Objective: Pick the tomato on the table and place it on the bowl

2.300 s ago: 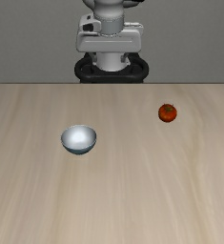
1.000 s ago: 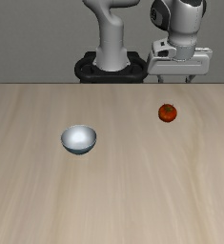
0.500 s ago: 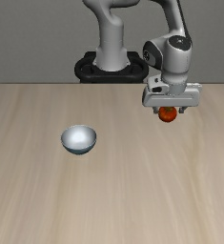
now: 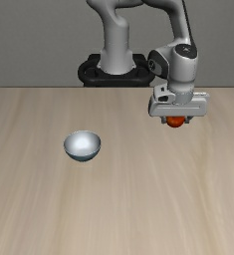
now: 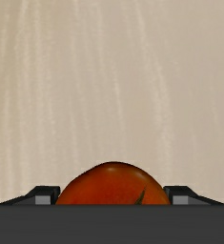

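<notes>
- The tool (image 4: 175, 117) stands low over the table (image 4: 138, 204), straddling the tomato (image 4: 175, 123).
- Its two fingers (image 5: 43, 195) are closed in, one on each side of the tomato (image 5: 112, 184), so the tool reads as gripping rather than released.
- In the wrist view the fruit's edges reach about to the fingertips; the pads press against it on both sides.
- The tomato rests on the table, well apart from the bowl (image 4: 82, 146), toward the exterior view's right and a little nearer the robot's base than the bowl.
- The bowl sits upright on the table.
</notes>
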